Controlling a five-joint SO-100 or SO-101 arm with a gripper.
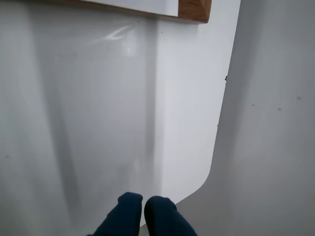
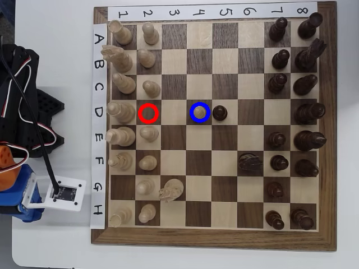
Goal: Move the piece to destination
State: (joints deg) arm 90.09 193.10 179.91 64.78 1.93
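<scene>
White tabletop [image 1: 98, 123] lies beneath the gripper [image 1: 143, 200], its fingers pressed together, empty, off the chessboard [image 2: 213, 240]. Center-frame overhead, the piece [image 2: 200, 112] stands inside the blue-ringed destination [image 2: 190, 121], apparently delivered.

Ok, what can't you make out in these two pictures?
- Wrist view: the top edge cuts off the board; only a wooden corner shows, so the piece and blue ring are out of frame.
- Wrist view: the bottom edge cuts off the gripper above its fingertips.
- Overhead view: the left edge cuts off part of the gripper.
</scene>
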